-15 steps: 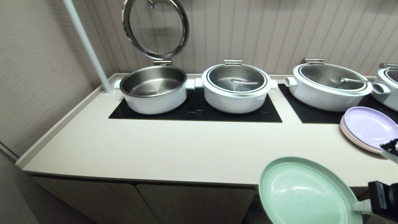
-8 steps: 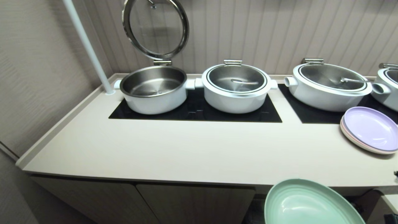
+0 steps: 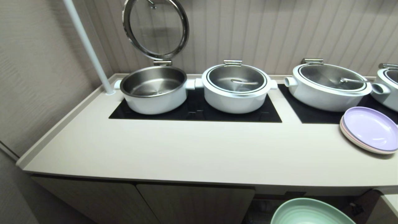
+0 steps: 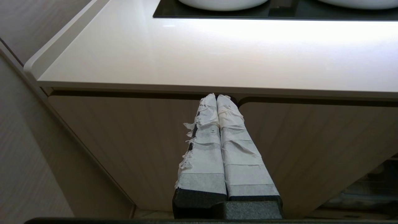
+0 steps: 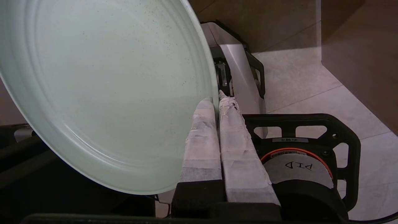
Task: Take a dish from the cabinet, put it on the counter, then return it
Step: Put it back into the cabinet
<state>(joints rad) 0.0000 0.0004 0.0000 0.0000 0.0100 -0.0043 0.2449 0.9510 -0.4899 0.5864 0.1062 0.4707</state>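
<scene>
Head view: dish (image 3: pixel 311 214) cut off at bottom edge; right gripper out of frame.

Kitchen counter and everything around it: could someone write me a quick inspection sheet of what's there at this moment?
Surface: cream counter with black cooktop panels.
Job's things: mint-green dish held below counter level, before the cabinet.
Clutter: white pots, one lid raised; lilac plate topping a stack.
Grippers: right gripper shut on the dish rim; left gripper shut, empty, facing the cabinet doors.
Cables: a black one by the robot's base.
Surroundings: ribbed wall, white pole.
</scene>
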